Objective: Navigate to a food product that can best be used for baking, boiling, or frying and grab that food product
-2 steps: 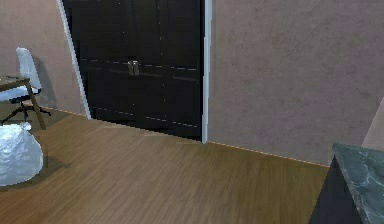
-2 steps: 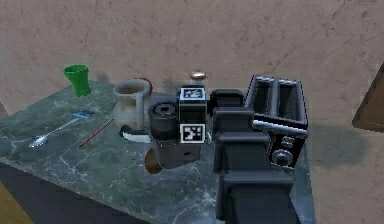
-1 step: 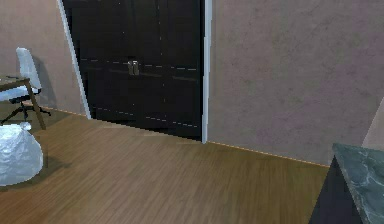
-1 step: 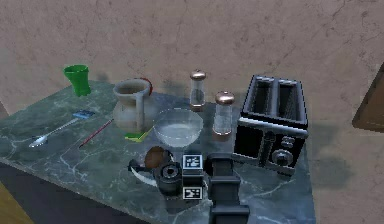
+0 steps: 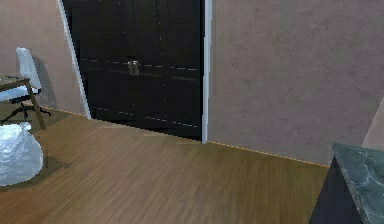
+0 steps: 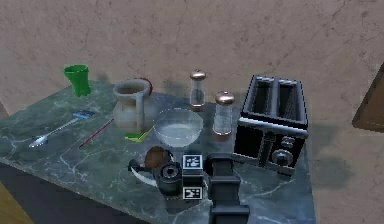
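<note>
Looking out over a dark marble counter (image 6: 35,112) set against a pinkish wall (image 6: 300,40). Up at the far left corner, a green cup (image 6: 75,78). Along the left side, a spoon (image 6: 55,132) and a thin red stick (image 6: 97,131), both lying flat and near each other. Mid-counter, a beige jug (image 6: 132,105) standing upright, and just beside it to the right, a glass bowl (image 6: 177,128). Behind the bowl, a far shaker (image 6: 198,90) toward the back edge and a near shaker (image 6: 223,113) just right of the bowl. Over by the right edge, a black toaster (image 6: 270,122) with two slots. And there, near the front edge, just in front of the bowl: a brown lump (image 6: 155,157), roundish, potato-coloured, lying on a white plate. Right at it, the gripper (image 6: 148,171), on the end of the dark arm (image 6: 228,200), with white marker squares (image 6: 190,160) alongside. Touching or merely above, impossible to say. No telling how the fingers are set, nor whether anything is held. Straight ahead: a dark double door (image 5: 140,65), a wooden floor (image 5: 180,170), a chair (image 5: 25,78) at the forward view's left, a white crumpled bag (image 5: 18,155) below it, and a counter corner at the lower right.
</note>
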Robot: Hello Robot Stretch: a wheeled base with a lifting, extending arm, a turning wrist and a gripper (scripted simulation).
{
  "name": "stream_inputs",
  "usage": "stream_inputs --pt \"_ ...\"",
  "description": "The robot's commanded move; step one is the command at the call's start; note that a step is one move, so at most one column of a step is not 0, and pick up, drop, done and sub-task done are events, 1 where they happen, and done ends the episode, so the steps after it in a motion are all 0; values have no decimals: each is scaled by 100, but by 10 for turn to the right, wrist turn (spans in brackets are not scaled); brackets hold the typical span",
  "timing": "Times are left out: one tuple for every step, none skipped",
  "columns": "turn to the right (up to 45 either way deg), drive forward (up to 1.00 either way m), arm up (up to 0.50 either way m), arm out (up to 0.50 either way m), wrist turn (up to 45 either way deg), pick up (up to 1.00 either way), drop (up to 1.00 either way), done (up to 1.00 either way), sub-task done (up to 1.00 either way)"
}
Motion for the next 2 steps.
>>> stream_inputs --pt "0 0 10 0 0 0 0 0 0" --pt "0 0 0 0 0 0 0 100 0"
